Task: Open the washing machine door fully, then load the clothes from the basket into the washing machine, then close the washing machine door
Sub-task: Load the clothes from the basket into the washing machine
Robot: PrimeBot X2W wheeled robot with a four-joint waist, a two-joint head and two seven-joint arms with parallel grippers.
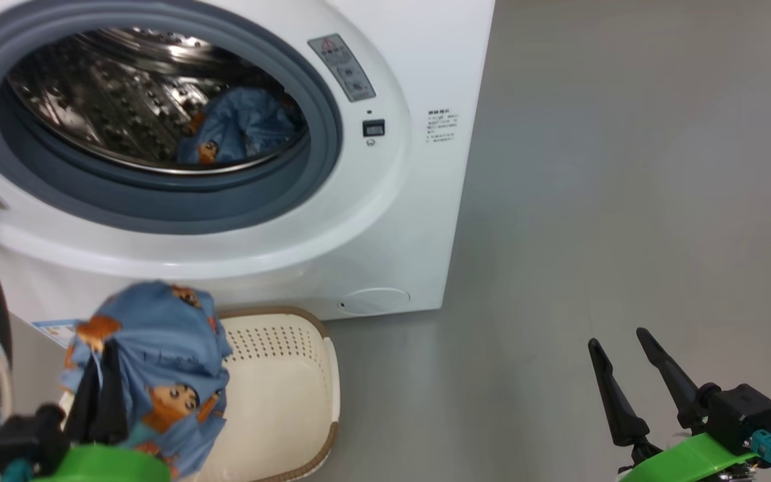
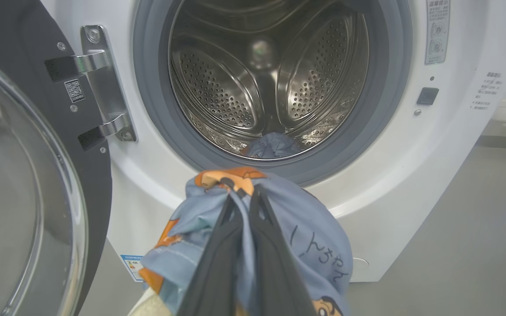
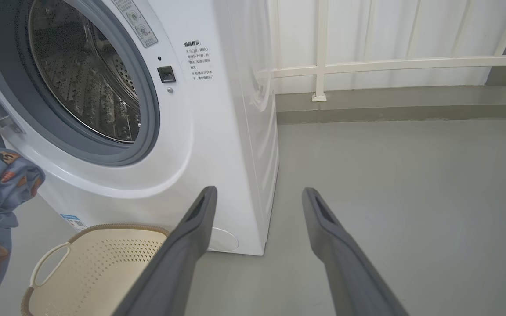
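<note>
Far left: washing machine door (image 2: 20, 184) is standing swung open, black ring and clear glass bowl facing the left wrist camera, hanging on a metal hinge (image 2: 103, 83) at the front of the washing machine (image 1: 385, 221). Left gripper (image 2: 244, 195) is sitting at lower left of the head view, fingers pinched tight on a clothes bundle (image 1: 158, 348), light blue with orange-brown cartoon figures; fabric is draping over both fingers. The bundle is hanging in the air in front of the machine, below the drum (image 2: 262, 74) opening and above the left side of the basket (image 1: 333, 381). Basket is resting on the floor (image 1: 626, 167) just in front of the machine's lower panel, cream perforated inside showing; its left part is hiding behind the held bundle. Blue label (image 2: 131, 265) is showing at the machine's lower left corner, round service cap (image 1: 375, 300) at lower right. Drum is gaping open inside the grey-blue gasket (image 1: 322, 144); a second bundle (image 1: 241, 127) of the same print is lying at the drum bottom, near the front lip. Right side: right gripper (image 1: 617, 338) is hovering over the floor, right of machine and basket, well apart from both, fingers spread wide with floor showing between them. White railing (image 3: 367, 66) is running behind it in the right wrist view.
</note>
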